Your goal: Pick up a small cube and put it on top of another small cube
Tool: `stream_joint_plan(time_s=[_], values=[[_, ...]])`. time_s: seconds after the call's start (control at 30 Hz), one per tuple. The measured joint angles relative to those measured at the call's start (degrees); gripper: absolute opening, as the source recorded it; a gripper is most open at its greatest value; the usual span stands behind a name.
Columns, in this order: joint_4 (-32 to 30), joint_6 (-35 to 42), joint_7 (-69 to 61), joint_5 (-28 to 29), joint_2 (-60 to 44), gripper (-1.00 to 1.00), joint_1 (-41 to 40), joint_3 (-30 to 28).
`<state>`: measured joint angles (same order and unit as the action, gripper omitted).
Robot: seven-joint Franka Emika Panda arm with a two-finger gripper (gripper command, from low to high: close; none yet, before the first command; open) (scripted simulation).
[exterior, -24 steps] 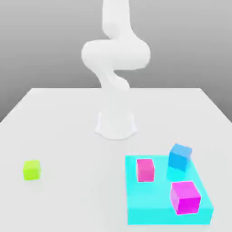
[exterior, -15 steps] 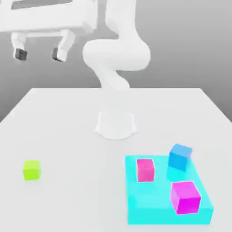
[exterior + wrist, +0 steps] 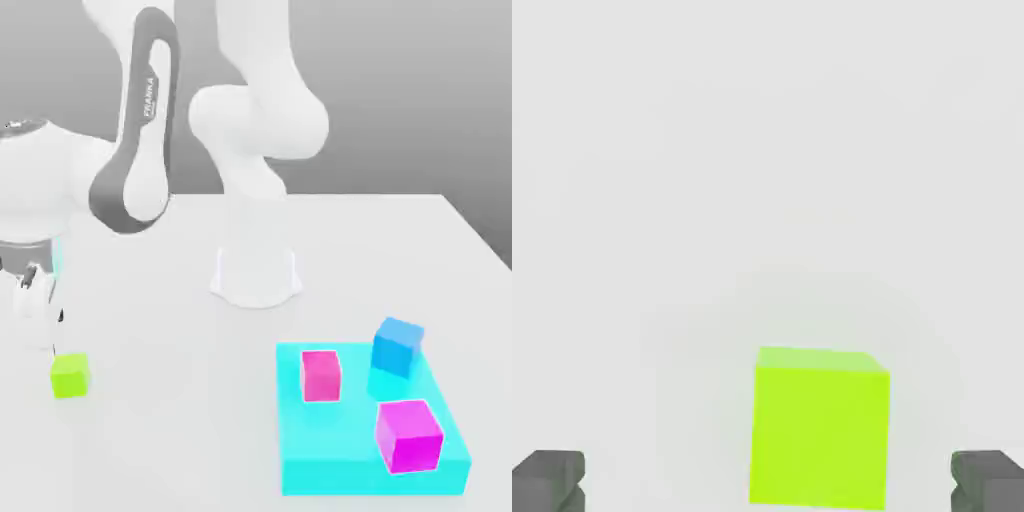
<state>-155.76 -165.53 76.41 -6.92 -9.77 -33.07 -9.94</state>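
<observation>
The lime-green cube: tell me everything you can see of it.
The lime-green cube is a plain, matte, solid-coloured block, smaller than the blue and magenta blocks. It sits flat and upright on the white table, at the exterior view's left, far from the cyan platform. The open gripper hangs over it, a finger on either side, nothing touching it.
</observation>
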Motion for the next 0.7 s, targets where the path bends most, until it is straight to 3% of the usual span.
stream_joint_plan(time_s=[0.13, 0.17, 0.4, 0.6, 0.7], values=[[1.55, -6.57, -2.94, -4.04, -8.31, 0.0, -4.26, 5.06], [1.78, -7.49, -3.23, -4.38, -9.45, -1.0, -4.87, 5.75], [1.74, -7.4, -3.06, -4.23, -9.28, -1.0, -4.86, 5.73], [-0.62, 1.35, 1.89, 2.33, 1.89, -1.0, -1.81, 1.18], [-1.29, 5.6, 9.12, 3.4, 7.32, -1.0, 4.64, 4.61]])
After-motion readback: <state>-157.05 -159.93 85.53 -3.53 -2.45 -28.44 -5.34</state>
